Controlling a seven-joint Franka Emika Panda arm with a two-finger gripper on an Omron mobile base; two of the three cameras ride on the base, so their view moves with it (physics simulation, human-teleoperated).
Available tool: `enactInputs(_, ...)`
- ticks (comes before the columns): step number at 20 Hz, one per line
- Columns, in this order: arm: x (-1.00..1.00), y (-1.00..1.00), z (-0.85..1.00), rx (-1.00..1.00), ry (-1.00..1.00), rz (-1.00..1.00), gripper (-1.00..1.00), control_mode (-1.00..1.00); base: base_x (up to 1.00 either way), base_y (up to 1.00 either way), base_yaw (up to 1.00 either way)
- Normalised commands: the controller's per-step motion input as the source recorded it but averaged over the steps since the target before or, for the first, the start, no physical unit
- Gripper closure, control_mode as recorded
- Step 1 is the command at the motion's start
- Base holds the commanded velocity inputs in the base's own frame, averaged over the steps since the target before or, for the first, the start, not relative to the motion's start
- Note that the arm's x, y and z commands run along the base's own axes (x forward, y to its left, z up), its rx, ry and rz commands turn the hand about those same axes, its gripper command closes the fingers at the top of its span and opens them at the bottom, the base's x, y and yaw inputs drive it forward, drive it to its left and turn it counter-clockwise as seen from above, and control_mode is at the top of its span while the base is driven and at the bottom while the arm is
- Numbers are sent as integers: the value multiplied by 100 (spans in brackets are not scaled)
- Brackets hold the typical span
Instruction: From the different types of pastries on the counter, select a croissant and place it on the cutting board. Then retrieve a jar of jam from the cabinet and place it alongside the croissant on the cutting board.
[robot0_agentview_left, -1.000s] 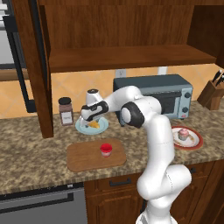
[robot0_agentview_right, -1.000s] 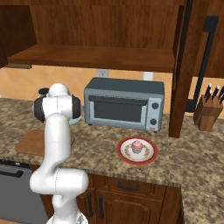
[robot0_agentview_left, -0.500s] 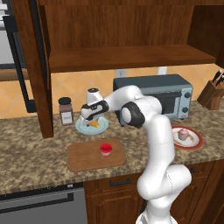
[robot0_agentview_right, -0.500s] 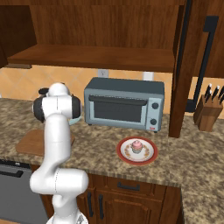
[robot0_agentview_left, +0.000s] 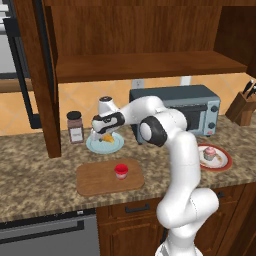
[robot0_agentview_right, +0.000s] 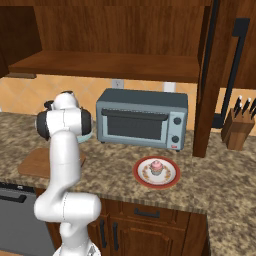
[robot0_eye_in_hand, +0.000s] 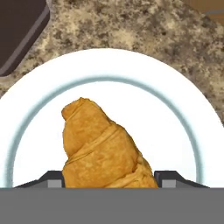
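Croissant (robot0_eye_in_hand: 103, 148) is held just above its white plate (robot0_eye_in_hand: 183, 131) on the worktop (robot0_agentview_left: 40, 175), with the pincer (robot0_agentview_left: 104, 134) low over it, one fingertip (robot0_eye_in_hand: 53, 178) on either side, closed and gripping. Jam jar (robot0_agentview_left: 120, 171) sits on the cutting board (robot0_agentview_left: 100, 180) nearby.

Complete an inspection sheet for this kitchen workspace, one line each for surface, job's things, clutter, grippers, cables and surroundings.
Surface: speckled granite counter.
Job's things: croissant is held just above a white blue-ringed plate; jar of jam stands on the cutting board; cupcake sits on a red-rimmed plate.
Clutter: dark-lidded brown jar beside the croissant's plate.
Grippers: gripper low over the croissant, a fingertip on each side; closed and gripping.
Cables: nothing seen.
Surroundings: toaster oven, knife block, cabinet with open shelf, wall outlet.
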Motion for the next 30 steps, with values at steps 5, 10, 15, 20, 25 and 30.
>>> enactInputs(5,0,0,42,0,0,0,100,-100,0,0,0)
enactInputs(10,-7,0,10,0,0,0,100,-100,0,0,0)
enactInputs(15,-73,0,9,0,-1,1,100,-100,0,0,0)
enactInputs(20,-75,4,19,0,0,3,100,-100,0,0,0)
enactInputs(25,-80,0,0,0,-1,0,100,-100,0,0,0)
enactInputs(30,-87,2,26,1,-6,0,100,-100,0,0,0)
